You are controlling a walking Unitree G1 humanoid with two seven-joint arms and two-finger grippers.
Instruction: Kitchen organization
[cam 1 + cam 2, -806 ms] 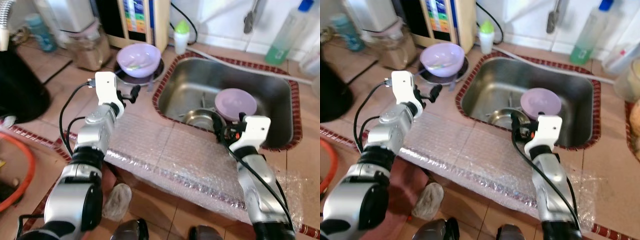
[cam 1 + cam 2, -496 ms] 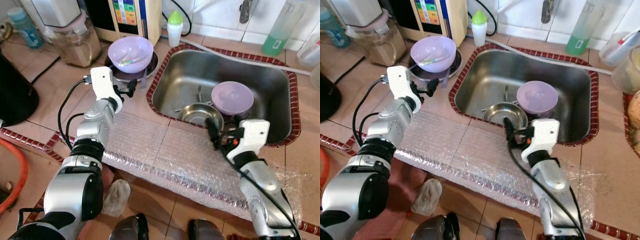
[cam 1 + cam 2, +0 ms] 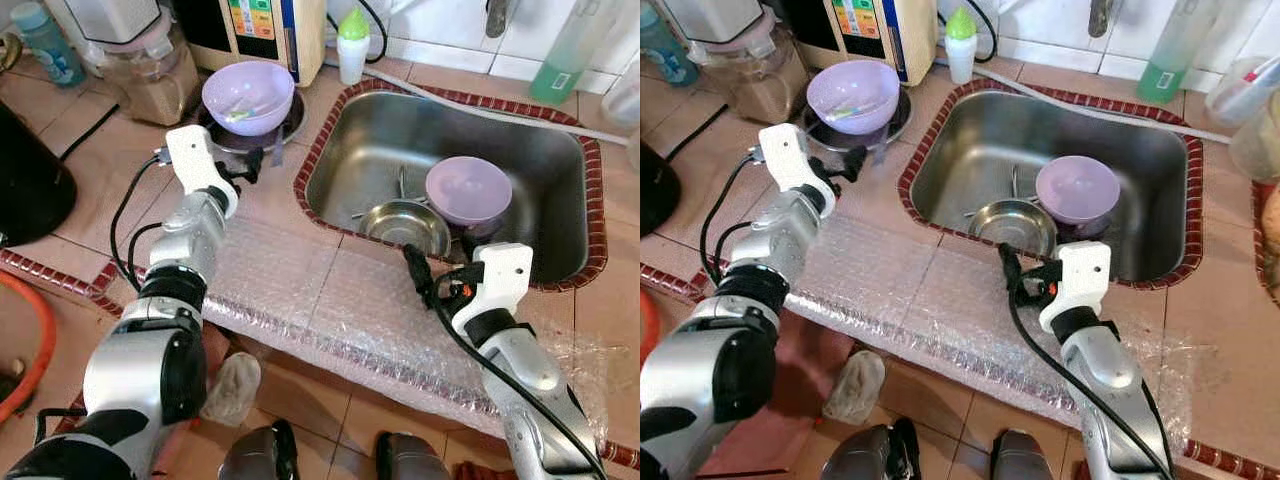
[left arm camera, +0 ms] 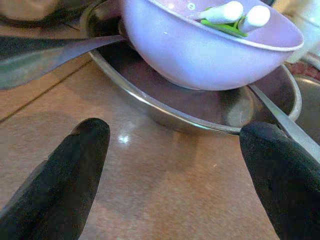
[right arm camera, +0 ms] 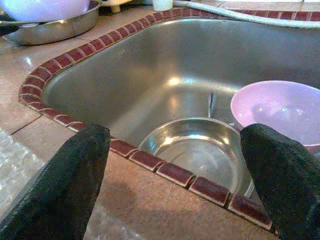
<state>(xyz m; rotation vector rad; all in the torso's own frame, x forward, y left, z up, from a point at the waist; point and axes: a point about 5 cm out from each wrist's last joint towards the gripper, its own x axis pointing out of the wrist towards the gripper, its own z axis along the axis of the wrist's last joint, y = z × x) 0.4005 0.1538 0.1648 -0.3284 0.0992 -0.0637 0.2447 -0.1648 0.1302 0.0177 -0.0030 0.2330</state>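
Both pincers gape empty: left pincer (image 3: 250, 166) faces light, slick lilac plastic bowl (image 3: 248, 97); grip its rim

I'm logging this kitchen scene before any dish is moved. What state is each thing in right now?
Left gripper: open, empty, low over the counter facing the steel plate.
Right gripper: open, empty, at the sink's near rim.
Counter bowl: upright on the steel plate, utensils inside.
Sink bowl: upright in the sink.
Steel bowl: upright, empty, beside it.
Green-capped bottle: upright, capped.
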